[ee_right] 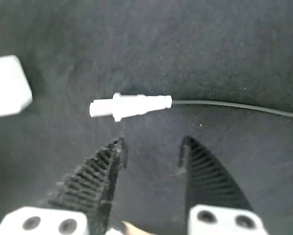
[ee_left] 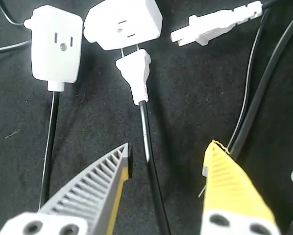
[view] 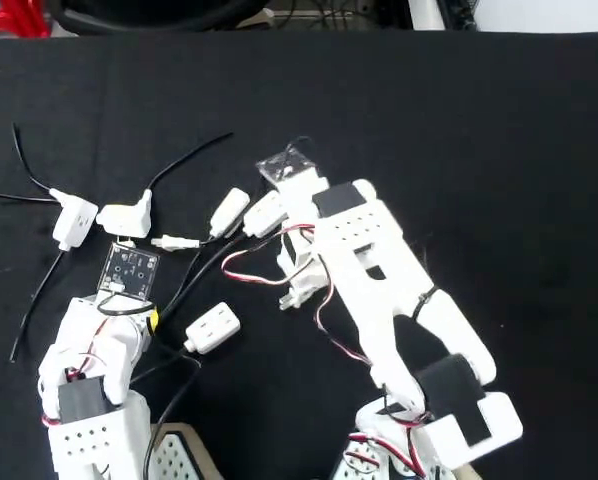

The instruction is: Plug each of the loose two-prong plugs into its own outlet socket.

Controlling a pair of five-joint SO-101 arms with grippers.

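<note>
High view, starting far left: a white socket (view: 74, 220) lies on the black tabletop (view: 499, 150), with a second socket (view: 127, 214) just to its right. The left wrist view picks it up. A two-prong plug (ee_left: 136, 71) sits nose-on to that second socket with bare prong metal showing between the two, so I'd call it started, not seated. The left gripper (ee_left: 169, 147) hangs on the near side of it, jaws spread wide and holding nothing, and the plug's black cable (ee_left: 147, 147) runs between them.

The good play here is to close on the plug body, not the cable. Keep it square to the slots and push straight along the prongs. That socket is loose and could skid away, so go gently.

Moving right, a loose plug (view: 174, 242) lies flat, with a third socket (view: 212, 328) nearer. Further right is the right gripper (ee_right: 153, 142), jaws likewise open and empty, poised just short of a slim white plug (ee_right: 132, 105) lying on its side.
</note>
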